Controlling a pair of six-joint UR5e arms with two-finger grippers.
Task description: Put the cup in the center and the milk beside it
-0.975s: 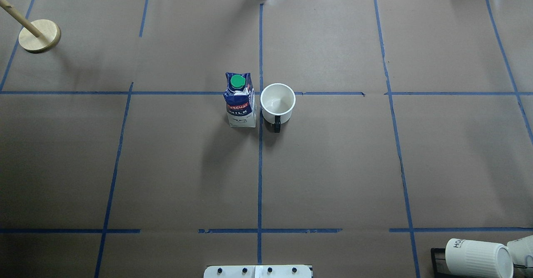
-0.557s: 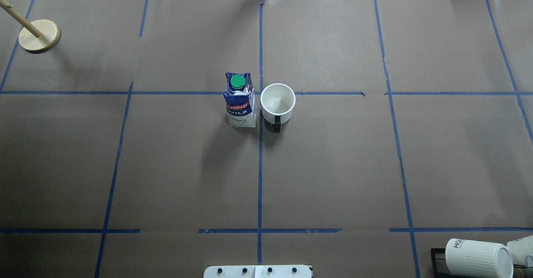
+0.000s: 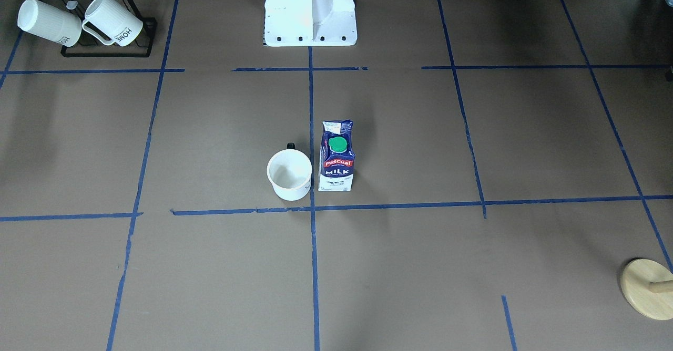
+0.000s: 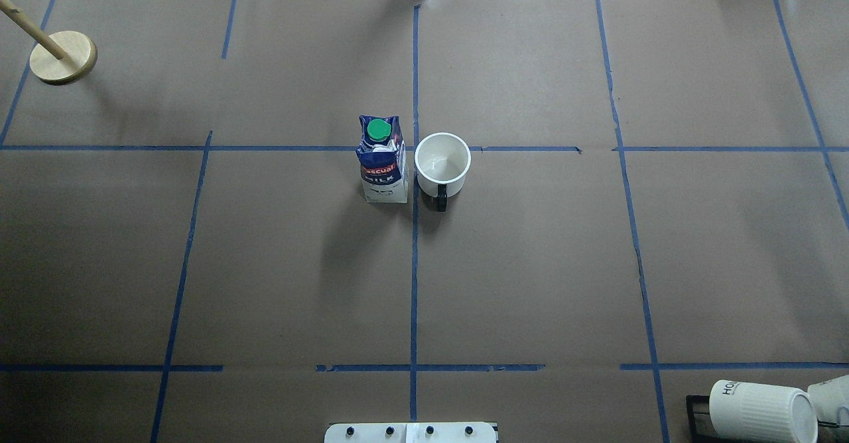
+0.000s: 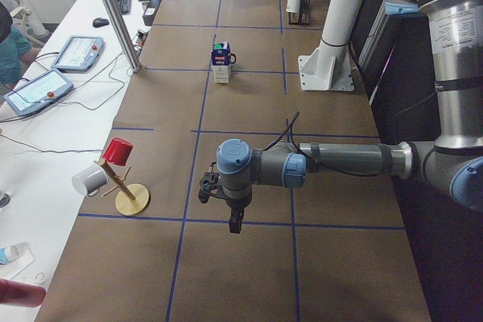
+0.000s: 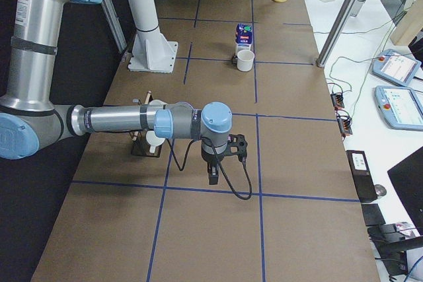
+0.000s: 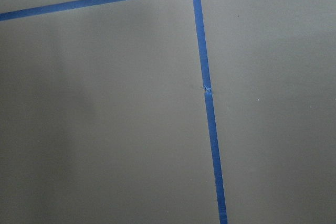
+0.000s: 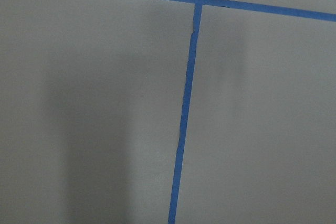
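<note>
The white cup (image 4: 442, 158) stands upright just right of the center tape crossing (image 4: 415, 148), black handle toward the robot. It also shows in the front view (image 3: 289, 175). The blue and white milk carton (image 4: 383, 164) with a green cap stands upright just left of the crossing, close beside the cup, apart from it (image 3: 336, 164). Both arms are drawn back from them. The left gripper (image 5: 235, 224) shows only in the left side view, the right gripper (image 6: 215, 176) only in the right side view. I cannot tell whether either is open or shut. Both wrist views show only paper and tape.
A black rack (image 3: 105, 51) with two ribbed HOME mugs (image 4: 759, 410) sits near the robot's right. A wooden stand (image 4: 63, 57) with a peg sits at the far left corner. The white robot base (image 3: 310, 14) is at the near middle edge.
</note>
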